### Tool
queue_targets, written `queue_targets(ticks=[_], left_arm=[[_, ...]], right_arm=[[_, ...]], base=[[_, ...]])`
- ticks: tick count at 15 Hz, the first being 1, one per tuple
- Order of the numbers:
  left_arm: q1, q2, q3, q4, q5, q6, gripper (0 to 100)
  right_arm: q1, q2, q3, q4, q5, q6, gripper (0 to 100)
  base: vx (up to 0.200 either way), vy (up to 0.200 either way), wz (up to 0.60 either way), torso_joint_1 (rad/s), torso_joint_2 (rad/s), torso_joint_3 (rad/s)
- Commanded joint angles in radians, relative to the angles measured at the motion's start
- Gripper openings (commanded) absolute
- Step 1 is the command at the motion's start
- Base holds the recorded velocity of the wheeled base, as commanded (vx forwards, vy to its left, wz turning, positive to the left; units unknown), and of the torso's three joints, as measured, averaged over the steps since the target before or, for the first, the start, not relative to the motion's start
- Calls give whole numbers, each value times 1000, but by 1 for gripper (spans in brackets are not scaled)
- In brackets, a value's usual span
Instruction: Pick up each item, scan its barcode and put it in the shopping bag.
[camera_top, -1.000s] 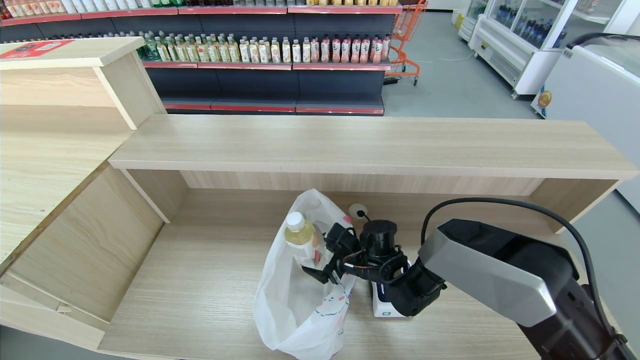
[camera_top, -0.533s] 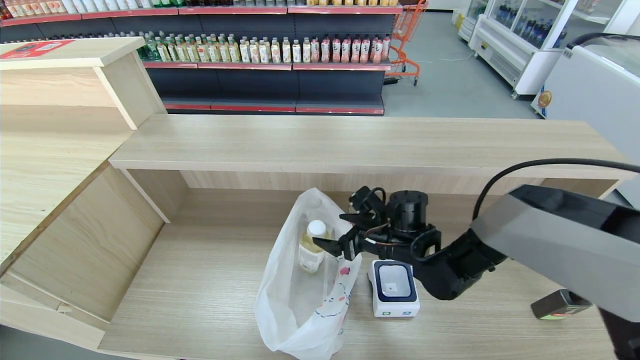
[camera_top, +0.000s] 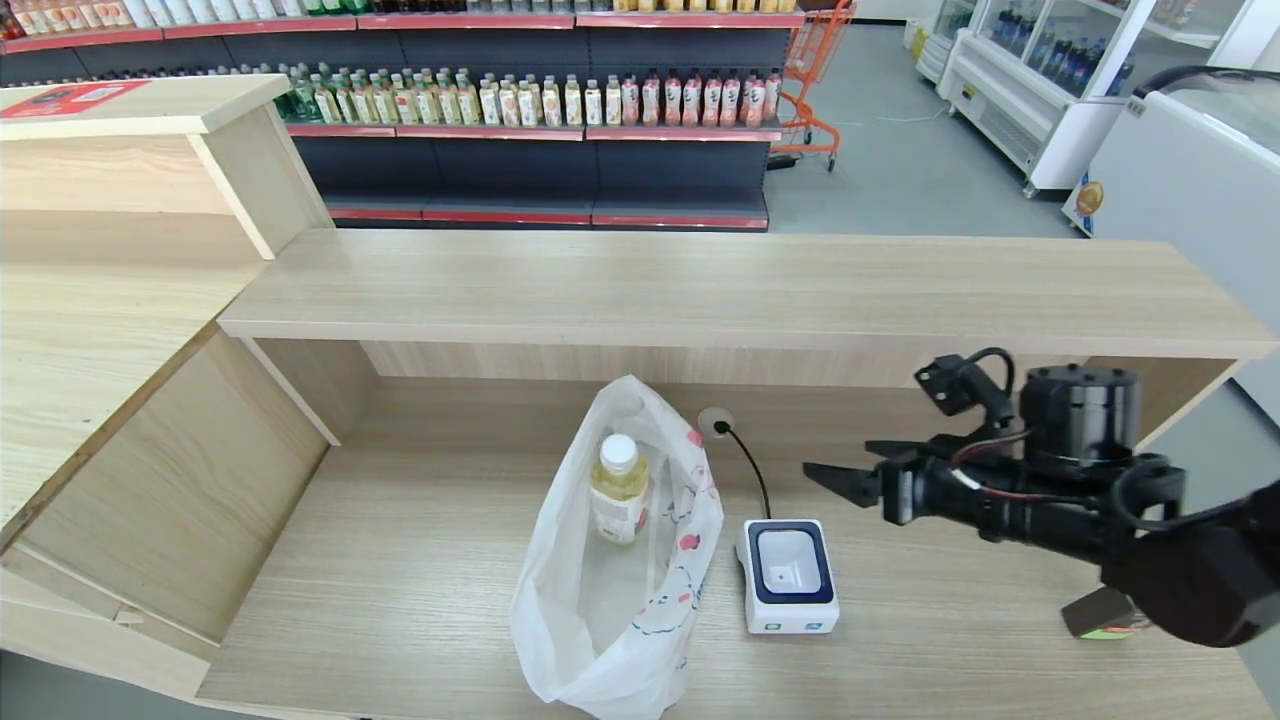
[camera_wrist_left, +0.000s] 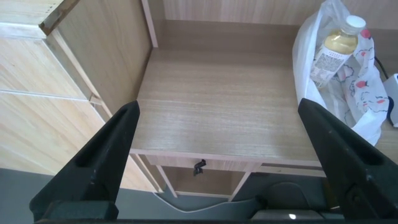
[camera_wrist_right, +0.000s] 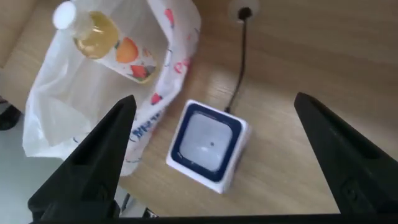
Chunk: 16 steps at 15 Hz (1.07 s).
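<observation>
Hovering wide: right gripper (camera_top: 842, 462) over wooden counter (camera_top: 400, 580) | left gripper (camera_wrist_left: 219, 107) wide | drink shelves (camera_top: 530, 100) behind

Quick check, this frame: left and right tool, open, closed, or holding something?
Left tool: open, holding nothing.
Right tool: open, holding nothing.

wooden counter (camera_top: 740, 290), drink shelves (camera_top: 520, 100), freezers (camera_top: 1040, 80), grey floor (camera_top: 900, 170)

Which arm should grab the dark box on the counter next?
Right. The open right gripper hangs closer to the dark box; the left gripper sits beyond the shopping bag, far off.
</observation>
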Motion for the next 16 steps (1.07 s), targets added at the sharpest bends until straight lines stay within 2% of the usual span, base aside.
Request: queue_targets(ticks=[1,4,7,13,16], left_arm=[[0,0,0,0,0,1,100],[0,0,0,0,0,-1,100],[0,0,0,0,0,1,100],[0,0,0,0,0,1,100],[0,0,0,0,0,1,100]], right_arm=[[-209,-304,128,189,-11,-21,100],[-391,-511,150,471,-14,-93,100],[-551,-669,191,607,-14,-182,100],[-566,-783,200,738,4,-193,100],[-566,-773,214,738,15,-191,100]], base=[[0,0,0,0,0,0],[0,0,0,0,0,0],[0,0,0,0,0,0],[0,0,0,0,0,0],[-200,0,0,1,4,2]])
